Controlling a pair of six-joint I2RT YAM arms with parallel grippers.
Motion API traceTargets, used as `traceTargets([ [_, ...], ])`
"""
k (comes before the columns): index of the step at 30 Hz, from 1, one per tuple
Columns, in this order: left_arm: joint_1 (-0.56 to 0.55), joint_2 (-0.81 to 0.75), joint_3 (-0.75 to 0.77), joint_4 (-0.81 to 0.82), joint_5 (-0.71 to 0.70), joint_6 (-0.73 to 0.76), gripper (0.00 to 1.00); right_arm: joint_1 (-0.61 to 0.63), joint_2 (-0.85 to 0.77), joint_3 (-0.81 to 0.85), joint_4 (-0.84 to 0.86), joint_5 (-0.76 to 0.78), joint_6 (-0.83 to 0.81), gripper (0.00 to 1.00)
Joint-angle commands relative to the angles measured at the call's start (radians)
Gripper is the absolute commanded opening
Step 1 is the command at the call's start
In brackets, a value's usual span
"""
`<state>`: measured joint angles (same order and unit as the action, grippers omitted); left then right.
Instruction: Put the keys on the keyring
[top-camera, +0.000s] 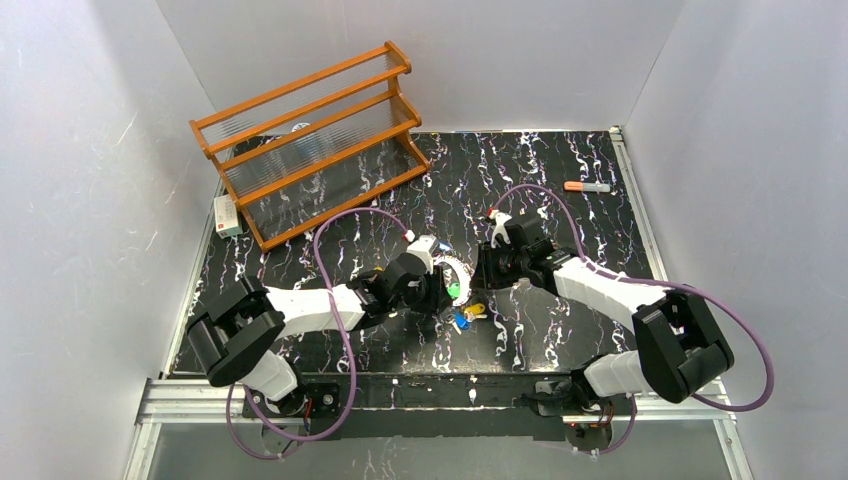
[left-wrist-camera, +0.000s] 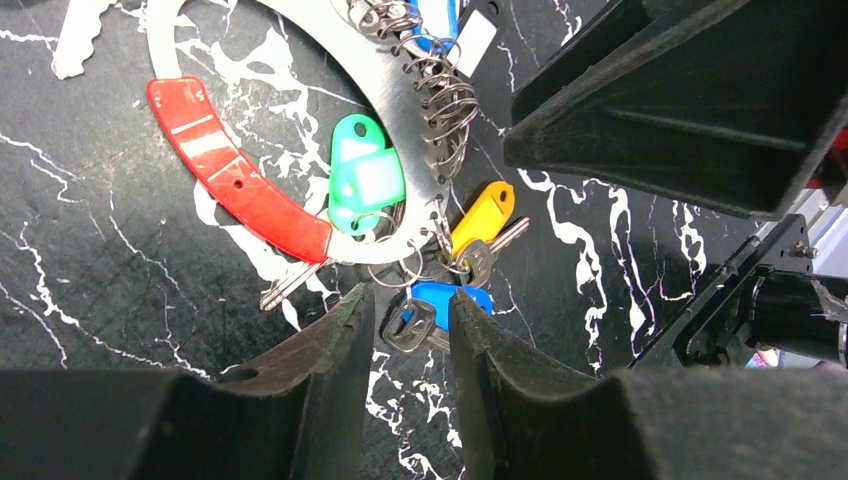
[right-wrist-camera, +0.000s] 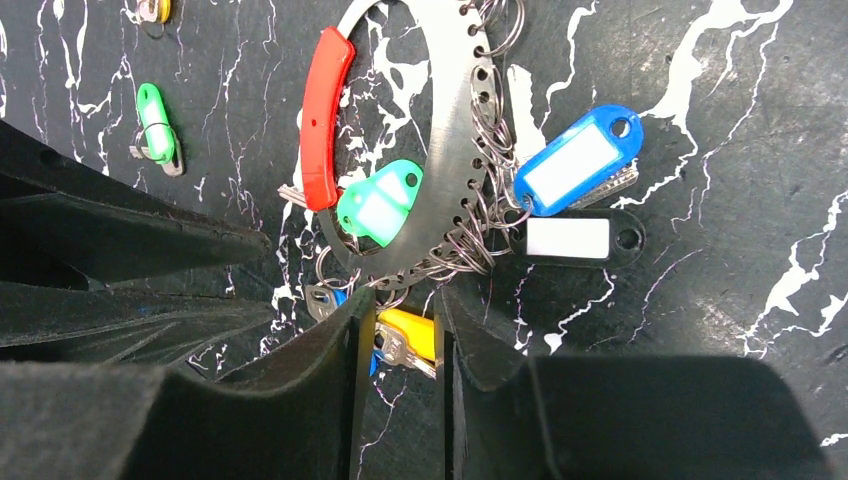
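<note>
Closest to its own lens, the right gripper keeps its jaws narrowly apart and empty; a yellow-tagged key lies on the table beyond the fingertips. Likewise near, the left gripper stands slightly open, straddling a blue-tagged key that lies crosswise beneath it. Just beyond, the keyring lies flat on the table, long axis running away from the fingers, red arc on one side. A green tag, blue tag and black tag seem hung already. Farther off, a green-tagged key lies loose, so the work looks partly done.
</note>
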<state>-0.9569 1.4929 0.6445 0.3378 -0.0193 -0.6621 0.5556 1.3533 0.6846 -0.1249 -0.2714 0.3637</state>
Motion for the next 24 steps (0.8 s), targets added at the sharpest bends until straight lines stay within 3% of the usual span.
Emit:
traceTargets([
  [1,-0.002,0.003,0.033,0.008,0.010,0.006,0.31,-0.008,0.007,0.043,0.002,-0.024,0.007,0.35],
  [17,-0.003,0.139,0.153,0.018,0.066,0.019,0.33,-0.048,0.009,0.024,0.005,-0.064,0.022,0.33],
  [24,-0.012,0.197,0.180,0.039,0.114,0.018,0.27,-0.051,0.016,0.023,0.011,-0.077,0.021,0.32],
])
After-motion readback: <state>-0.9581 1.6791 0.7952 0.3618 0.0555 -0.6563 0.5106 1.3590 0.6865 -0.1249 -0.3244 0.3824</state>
